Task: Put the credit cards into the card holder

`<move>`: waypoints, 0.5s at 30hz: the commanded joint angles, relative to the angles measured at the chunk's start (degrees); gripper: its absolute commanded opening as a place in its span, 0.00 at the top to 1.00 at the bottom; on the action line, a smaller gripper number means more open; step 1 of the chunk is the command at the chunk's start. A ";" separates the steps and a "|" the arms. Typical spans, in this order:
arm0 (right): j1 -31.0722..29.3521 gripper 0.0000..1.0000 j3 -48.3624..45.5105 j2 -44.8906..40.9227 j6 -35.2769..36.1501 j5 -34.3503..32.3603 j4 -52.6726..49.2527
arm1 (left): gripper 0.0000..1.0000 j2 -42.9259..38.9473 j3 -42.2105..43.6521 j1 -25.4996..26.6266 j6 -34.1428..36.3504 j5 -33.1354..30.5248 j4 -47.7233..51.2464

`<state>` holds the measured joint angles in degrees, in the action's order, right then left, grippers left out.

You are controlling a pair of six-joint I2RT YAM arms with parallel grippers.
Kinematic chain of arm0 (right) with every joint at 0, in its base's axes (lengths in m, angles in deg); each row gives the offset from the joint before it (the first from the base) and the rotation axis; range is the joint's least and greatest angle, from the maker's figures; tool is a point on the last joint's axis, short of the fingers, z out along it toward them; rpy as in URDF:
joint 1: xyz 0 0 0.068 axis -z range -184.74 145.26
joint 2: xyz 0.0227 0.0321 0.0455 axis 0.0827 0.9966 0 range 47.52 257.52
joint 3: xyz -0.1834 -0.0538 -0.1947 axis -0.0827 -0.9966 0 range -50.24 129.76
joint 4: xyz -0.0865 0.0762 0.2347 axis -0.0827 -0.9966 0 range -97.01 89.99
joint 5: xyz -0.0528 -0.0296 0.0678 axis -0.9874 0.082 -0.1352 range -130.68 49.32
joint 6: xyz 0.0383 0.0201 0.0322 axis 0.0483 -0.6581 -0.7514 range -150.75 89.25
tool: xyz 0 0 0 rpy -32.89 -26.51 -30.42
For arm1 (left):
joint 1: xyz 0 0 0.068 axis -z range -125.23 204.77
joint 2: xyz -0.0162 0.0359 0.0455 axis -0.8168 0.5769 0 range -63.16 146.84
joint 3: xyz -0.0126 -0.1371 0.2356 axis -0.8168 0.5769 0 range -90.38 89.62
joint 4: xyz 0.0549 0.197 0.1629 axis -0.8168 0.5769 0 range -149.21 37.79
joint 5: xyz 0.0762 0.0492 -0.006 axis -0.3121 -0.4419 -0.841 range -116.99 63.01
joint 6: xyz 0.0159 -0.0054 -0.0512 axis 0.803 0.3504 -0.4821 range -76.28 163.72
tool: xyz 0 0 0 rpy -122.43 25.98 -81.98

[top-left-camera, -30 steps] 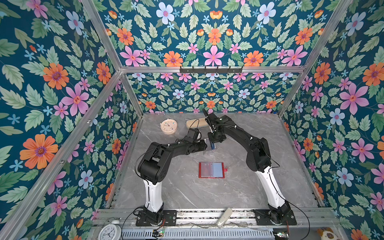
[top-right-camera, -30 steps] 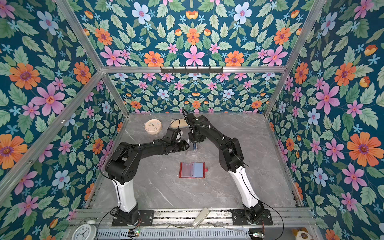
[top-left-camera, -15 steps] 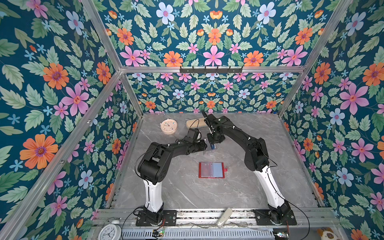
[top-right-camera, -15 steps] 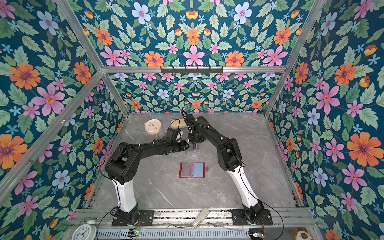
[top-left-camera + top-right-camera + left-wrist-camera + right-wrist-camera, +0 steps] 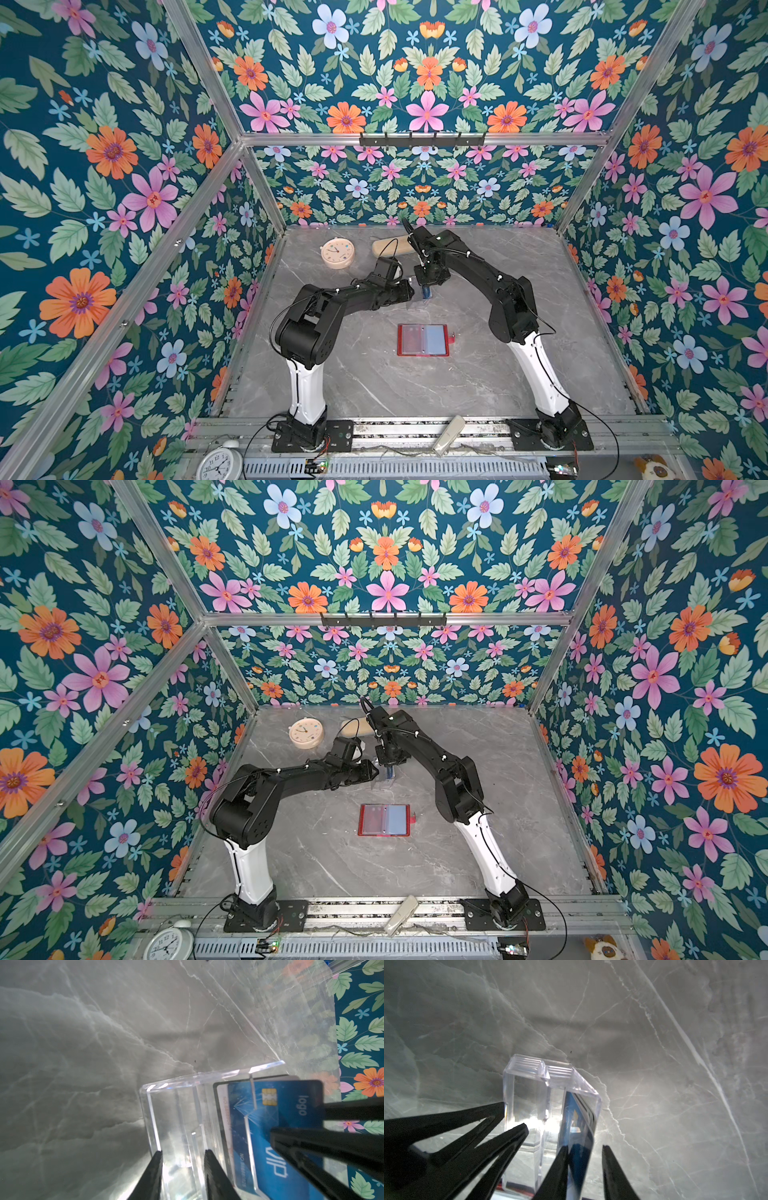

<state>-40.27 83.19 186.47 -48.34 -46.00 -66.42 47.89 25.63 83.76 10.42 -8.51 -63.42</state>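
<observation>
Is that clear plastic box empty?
No, a blue card marked VIP stands in the clear plastic box, with another card showing behind it.

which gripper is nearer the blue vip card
Right. The right gripper straddles the blue card, not yet closed on it. The left gripper grips the empty compartment of the clear stand, beside the card.

The credit cards (image 5: 291, 1093) stand upright in the card stand (image 5: 176, 1126), toward the back of the table (image 5: 374, 386). The card holder (image 5: 423, 340) lies before it; a clock (image 5: 337, 252) sits behind, leftward.
</observation>
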 commanded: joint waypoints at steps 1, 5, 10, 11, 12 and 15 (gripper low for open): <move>-0.11 0.71 0.69 -0.76 0.85 -2.01 -2.85 | 0.65 -0.13 0.27 -0.13 0.02 -2.44 2.98; -0.22 0.74 1.17 -0.88 0.92 -2.32 -3.44 | 0.65 -0.04 0.31 -0.08 -0.10 -2.45 2.98; -0.43 0.78 1.22 -1.51 1.17 -2.67 -3.54 | 0.65 0.05 0.27 -0.09 -0.03 -2.33 2.98; -0.46 0.79 1.31 -1.52 1.24 -2.68 -3.53 | 0.65 0.05 0.27 -0.09 -0.08 -2.31 2.98; -0.55 0.80 1.39 -1.64 1.20 -2.75 -3.54 | 0.65 0.05 0.30 -0.08 -0.09 -2.41 2.98; -0.68 0.80 2.03 -1.53 1.35 -3.45 -3.99 | 0.65 0.05 0.27 -0.08 -0.16 -2.41 2.98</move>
<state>-40.69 84.67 185.58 -47.66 -47.18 -68.13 47.89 25.70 83.76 10.01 -8.55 -63.46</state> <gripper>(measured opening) 0.197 0.349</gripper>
